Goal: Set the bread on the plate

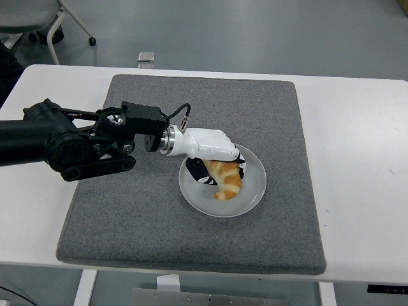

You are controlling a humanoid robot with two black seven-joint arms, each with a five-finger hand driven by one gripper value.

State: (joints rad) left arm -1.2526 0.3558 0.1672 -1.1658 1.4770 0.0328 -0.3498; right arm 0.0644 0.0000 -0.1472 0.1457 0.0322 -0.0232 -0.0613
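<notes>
A golden croissant (226,180) is held in my left hand (213,159), whose white and black fingers curl around its upper part. The croissant's lower tip reaches down to the white round plate (252,188) and seems to touch it near the middle. The plate sits on the grey mat (191,242) right of centre. My left arm (70,143) reaches in from the left edge. My right arm does not show.
The grey mat covers most of the white table (357,159). A chair base (64,25) and a small grey object (146,57) stand on the floor beyond the table's far edge.
</notes>
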